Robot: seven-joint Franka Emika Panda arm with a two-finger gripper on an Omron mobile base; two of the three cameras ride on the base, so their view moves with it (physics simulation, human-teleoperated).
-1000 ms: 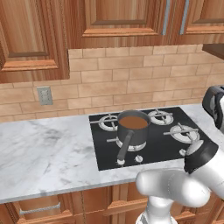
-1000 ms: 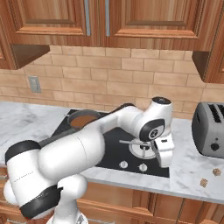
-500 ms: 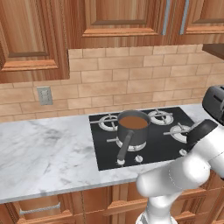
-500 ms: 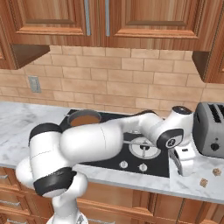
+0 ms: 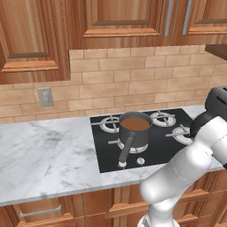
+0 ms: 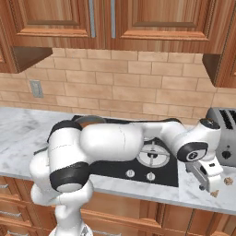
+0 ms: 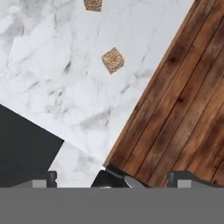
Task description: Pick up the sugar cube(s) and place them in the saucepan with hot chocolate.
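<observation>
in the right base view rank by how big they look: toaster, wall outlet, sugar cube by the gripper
1. Silver slotted toaster, partly cut off by the frame edge.
2. Small grey wall outlet.
3. Tiny speckled brown sugar cube, beside the gripper.

Saucepan (image 5: 134, 129) sits on the stove's (image 5: 146, 153) front-left burner, handle toward the front edge. Stove is set into the tabletop (image 5: 48, 155), knobs (image 6: 140, 174) at its front. Outlet (image 5: 45, 96) on the wall behind, left of the stove. Toaster (image 6: 223, 133) stands on the tabletop right of the stove. Two sugar cubes (image 6: 227, 181) lie on the tabletop near its front edge, in front of the toaster. Pincer (image 6: 208, 177) hangs over the front edge, just beside the nearer cube (image 7: 113, 60). Cabinets (image 5: 124, 17) above.
</observation>
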